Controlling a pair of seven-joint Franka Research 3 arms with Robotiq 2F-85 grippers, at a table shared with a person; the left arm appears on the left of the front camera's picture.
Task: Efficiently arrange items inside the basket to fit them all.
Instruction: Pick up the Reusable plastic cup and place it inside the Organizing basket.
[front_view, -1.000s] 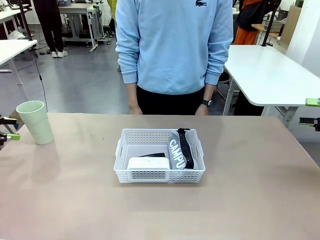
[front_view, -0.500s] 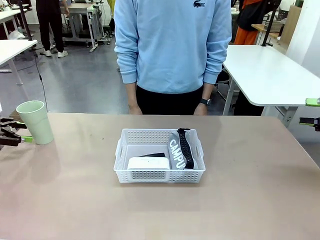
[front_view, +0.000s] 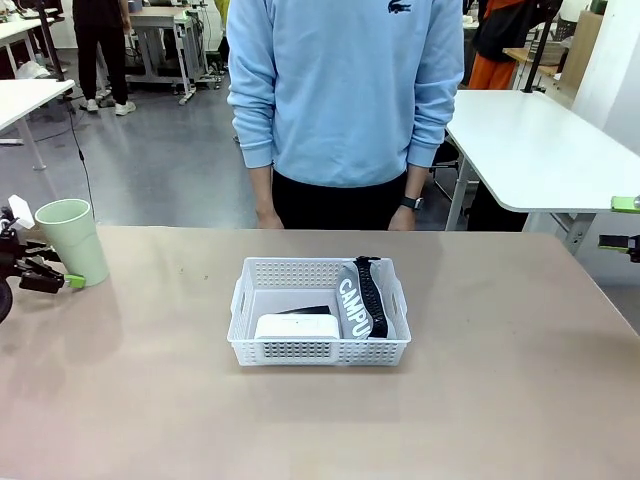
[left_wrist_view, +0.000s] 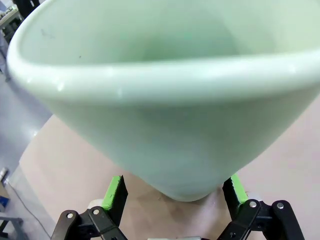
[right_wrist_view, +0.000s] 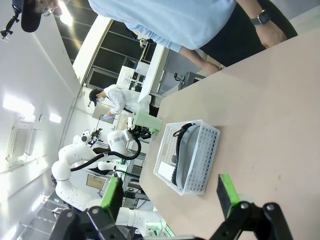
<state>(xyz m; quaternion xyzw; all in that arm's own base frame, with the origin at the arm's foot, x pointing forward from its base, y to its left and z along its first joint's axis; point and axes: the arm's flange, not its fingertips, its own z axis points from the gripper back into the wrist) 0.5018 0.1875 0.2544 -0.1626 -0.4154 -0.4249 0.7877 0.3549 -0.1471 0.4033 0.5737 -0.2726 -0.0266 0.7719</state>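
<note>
Left wrist view: left gripper (left_wrist_view: 175, 192) spread, pads flanking the base of the pale green cup (left_wrist_view: 165, 100), which stands at the front view's left edge. Basket (front_view: 318, 350), frame centre, holds pouch (front_view: 352, 300), white box (front_view: 297, 326) and stapler (front_view: 306, 311). Right gripper (right_wrist_view: 170, 195) spread, empty.

Cup (front_view: 73, 240) pale green; basket (front_view: 318, 350) white, perforated; pouch (front_view: 357, 322) grey, white lettering (front_view: 348, 300).

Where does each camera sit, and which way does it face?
Front: fixed on robot's side, facing the person across the table; left pincer at left.
Left wrist: on left arm, facing the cup between its open fingers.
Right wrist: on right arm, rolled, overlooking the basket; right pincer open below.
Front and right wrist share the basket.
</note>
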